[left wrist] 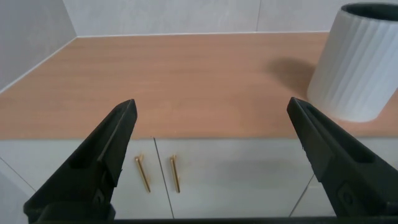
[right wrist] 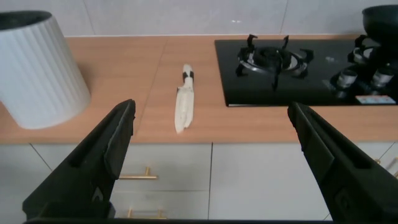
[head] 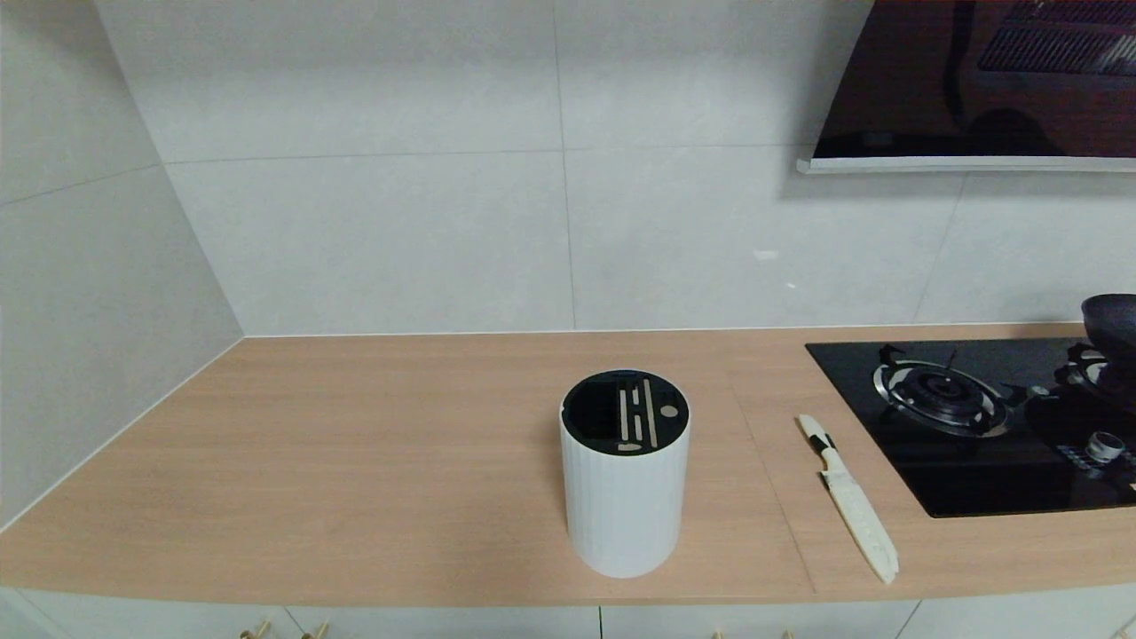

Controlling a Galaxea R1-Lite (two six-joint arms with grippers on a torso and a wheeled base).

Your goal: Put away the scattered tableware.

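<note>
A cream knife point(head: 848, 497) with a black band on its handle lies flat on the wooden counter point(head: 355, 461), right of a white ribbed holder point(head: 625, 488) whose black top has slots. In the right wrist view the knife point(right wrist: 185, 106) lies beyond my right gripper point(right wrist: 211, 118), which is open and held in front of the counter's edge. The holder point(right wrist: 38, 68) stands to one side there. My left gripper point(left wrist: 211, 118) is open too, held off the counter's front edge, with the holder point(left wrist: 357, 62) ahead and to one side.
A black gas hob point(head: 985, 417) with burners sits at the counter's right end, with a dark pot point(head: 1111, 324) on its far burner. A range hood point(head: 976, 89) hangs above. Tiled walls close the back and left. Cabinet doors with brass handles point(left wrist: 158, 174) lie below the edge.
</note>
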